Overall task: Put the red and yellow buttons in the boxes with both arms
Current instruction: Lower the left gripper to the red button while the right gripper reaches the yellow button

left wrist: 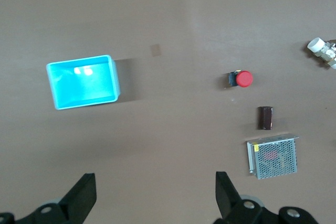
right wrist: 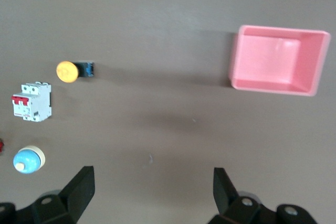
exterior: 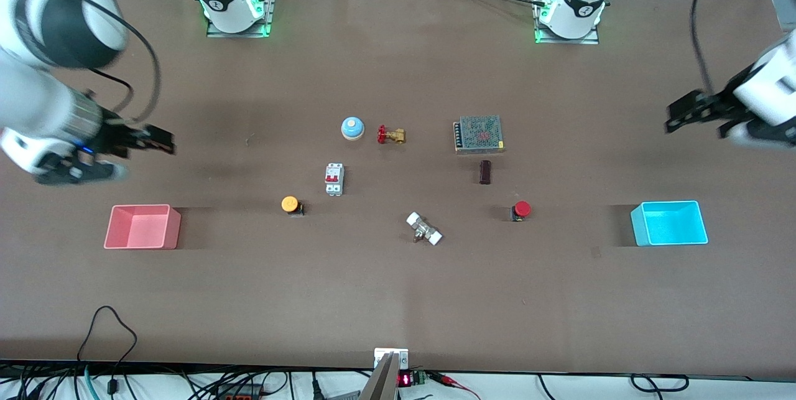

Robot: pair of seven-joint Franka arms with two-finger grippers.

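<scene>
The yellow button [exterior: 290,204] and the red button [exterior: 522,209] stand on the brown table, each upright. The pink box [exterior: 142,226] stands empty at the right arm's end, and the cyan box [exterior: 669,223] stands empty at the left arm's end. My right gripper [exterior: 158,139] is open and empty, high over bare table beside the pink box. Its wrist view shows its fingers apart [right wrist: 154,190], the pink box [right wrist: 277,60] and the yellow button [right wrist: 67,71]. My left gripper [exterior: 678,115] is open and empty, high over bare table beside the cyan box. Its wrist view shows its fingers apart [left wrist: 156,192], the cyan box [left wrist: 83,82] and the red button [left wrist: 243,79].
Between the buttons lie a blue-and-white bell [exterior: 352,128], a red-handled brass valve [exterior: 390,135], a white circuit breaker [exterior: 334,179], a mesh-topped power supply [exterior: 478,134], a small dark block [exterior: 485,172] and a white-ended fitting [exterior: 424,229].
</scene>
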